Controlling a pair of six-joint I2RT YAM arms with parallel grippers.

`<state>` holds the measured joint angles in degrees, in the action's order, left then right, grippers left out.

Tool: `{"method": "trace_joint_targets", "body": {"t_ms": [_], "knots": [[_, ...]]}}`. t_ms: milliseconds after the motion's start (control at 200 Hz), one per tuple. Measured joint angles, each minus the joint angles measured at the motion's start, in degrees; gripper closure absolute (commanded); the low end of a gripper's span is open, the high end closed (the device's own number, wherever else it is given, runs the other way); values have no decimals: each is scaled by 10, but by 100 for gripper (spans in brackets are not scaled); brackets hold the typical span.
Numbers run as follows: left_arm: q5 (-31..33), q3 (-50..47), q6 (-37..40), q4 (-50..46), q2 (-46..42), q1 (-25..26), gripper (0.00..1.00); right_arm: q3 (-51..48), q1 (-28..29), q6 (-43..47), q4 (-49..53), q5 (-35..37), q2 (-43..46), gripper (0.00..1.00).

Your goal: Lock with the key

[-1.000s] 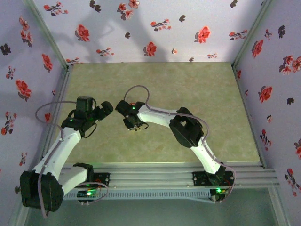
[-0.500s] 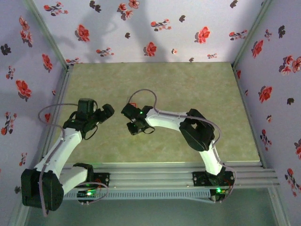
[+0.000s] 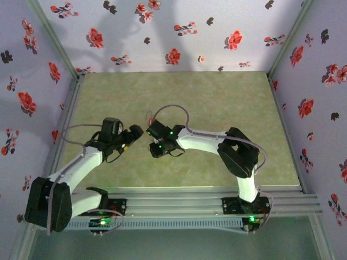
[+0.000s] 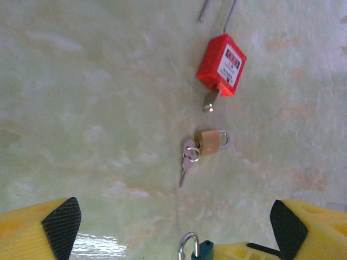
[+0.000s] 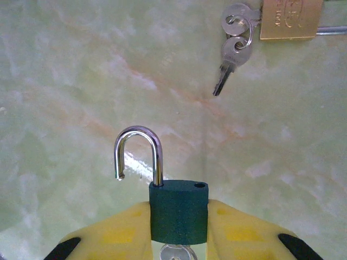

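My right gripper point(image 5: 179, 230) is shut on a dark green padlock point(image 5: 179, 211), its yellow fingers pressed against both sides of the body. The silver shackle point(image 5: 139, 154) stands open, its free end out of its hole. A key point(image 5: 176, 253) sits in the bottom of the lock, mostly hidden between the fingers. My left gripper point(image 4: 173, 222) is open wide with nothing between its fingers. It hovers over the table just left of the right gripper point(image 3: 157, 146). The green padlock point(image 4: 206, 250) pokes in at the bottom edge of the left wrist view.
A red padlock point(image 4: 221, 65) with a key in its base and a small brass padlock point(image 4: 209, 142) with a ring of keys point(image 4: 188, 157) lie on the pale green table point(image 3: 217, 97). Flowered walls close in three sides.
My left arm has swung right and nearer, bringing its gripper close to the right one. The right gripper has shifted slightly nearer, still holding the green padlock.
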<state>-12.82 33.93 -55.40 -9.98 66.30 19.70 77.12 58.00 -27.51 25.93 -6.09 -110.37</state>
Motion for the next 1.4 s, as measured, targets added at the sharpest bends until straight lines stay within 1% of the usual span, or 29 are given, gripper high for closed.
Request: {"method": "trace_joint_targets", "body": {"t_ms": [270,405,565,955,1055,1210,1400], "knots": [[-23,-8,-47,64,21,44,17,-21,-10,0,-26,-15,33,77],[-28,-20,-67,94,21,62,23,-33,-11,-2,-35,-20,37,78],[-34,-41,-89,124,28,77,34,-40,-14,-2,-41,-28,38,78],[-49,-81,-135,202,32,83,44,-42,-15,-9,-56,-37,66,79],[-53,-91,-148,224,32,83,50,-43,-15,-12,-56,-43,66,79],[-55,-106,-163,256,29,84,56,-50,-15,-16,-64,-49,68,80],[-55,-115,-175,271,18,84,65,-51,-15,-17,-67,-54,71,80]]}}
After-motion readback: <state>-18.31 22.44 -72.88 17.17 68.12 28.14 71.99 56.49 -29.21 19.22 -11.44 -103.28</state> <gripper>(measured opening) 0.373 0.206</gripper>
